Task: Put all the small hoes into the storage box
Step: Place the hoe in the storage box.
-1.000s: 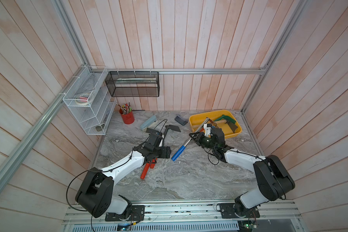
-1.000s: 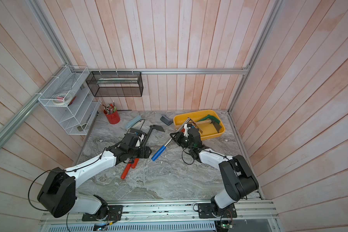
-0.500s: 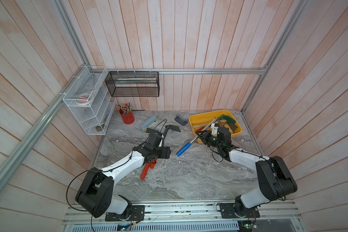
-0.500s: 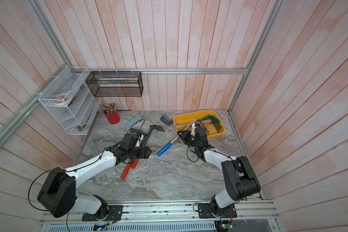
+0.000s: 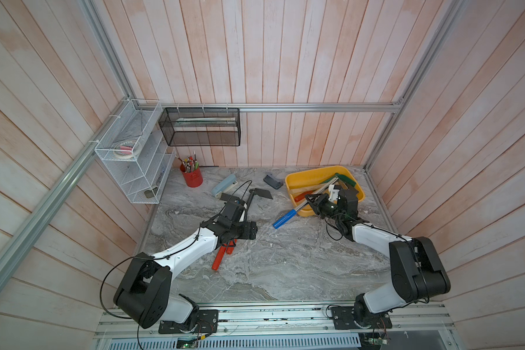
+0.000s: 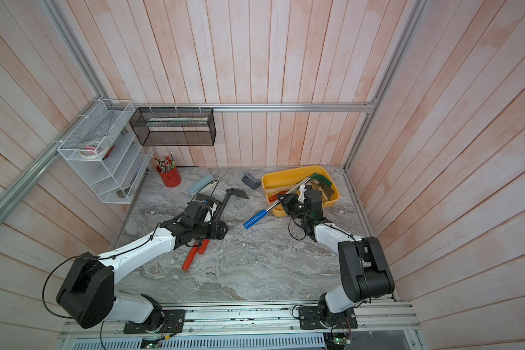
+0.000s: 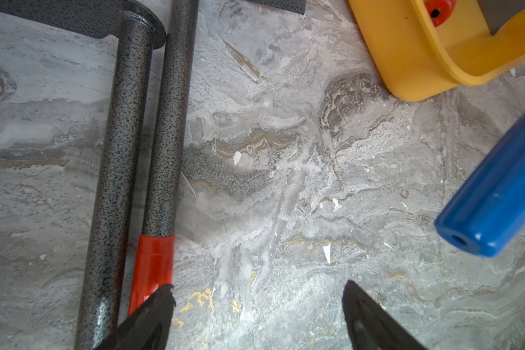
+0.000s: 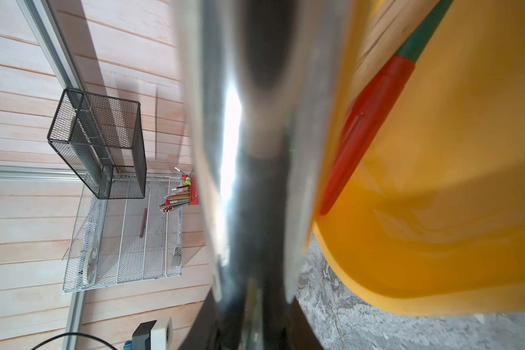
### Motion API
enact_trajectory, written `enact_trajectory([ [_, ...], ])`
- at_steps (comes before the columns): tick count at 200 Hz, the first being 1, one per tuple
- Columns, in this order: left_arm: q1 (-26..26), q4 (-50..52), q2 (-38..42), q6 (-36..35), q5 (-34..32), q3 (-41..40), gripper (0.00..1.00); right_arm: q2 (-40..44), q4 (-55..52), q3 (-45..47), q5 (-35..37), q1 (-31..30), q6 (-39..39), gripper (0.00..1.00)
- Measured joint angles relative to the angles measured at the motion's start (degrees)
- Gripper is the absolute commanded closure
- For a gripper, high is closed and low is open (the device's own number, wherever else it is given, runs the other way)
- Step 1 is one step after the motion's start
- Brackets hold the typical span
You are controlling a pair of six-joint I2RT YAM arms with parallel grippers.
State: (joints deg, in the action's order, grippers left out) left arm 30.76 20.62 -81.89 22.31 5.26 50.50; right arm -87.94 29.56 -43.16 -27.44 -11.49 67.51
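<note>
Wood-panelled cell with a marble counter; the yellow storage box sits at its far right corner. The right gripper is clenched on the chrome shaft of the blue-handled small hoe. It has shifted boxward in the last second: head end now over the box, handle still outside the rim, so lowering and release look next. The left gripper is spread and empty beside two black shafts.

We get the silver shaft only as a blur — its head unreadable. Its blue handle runs off-frame.
</note>
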Motion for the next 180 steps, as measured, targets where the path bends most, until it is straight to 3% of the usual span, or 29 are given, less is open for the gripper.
enact_trajectory([
  [180, 0.0, 0.6, 0.0, 0.0, -1.1, 0.0, 0.11, -5.1, 5.0, -1.2, -4.5, 9.7, 6.7, 1.0],
])
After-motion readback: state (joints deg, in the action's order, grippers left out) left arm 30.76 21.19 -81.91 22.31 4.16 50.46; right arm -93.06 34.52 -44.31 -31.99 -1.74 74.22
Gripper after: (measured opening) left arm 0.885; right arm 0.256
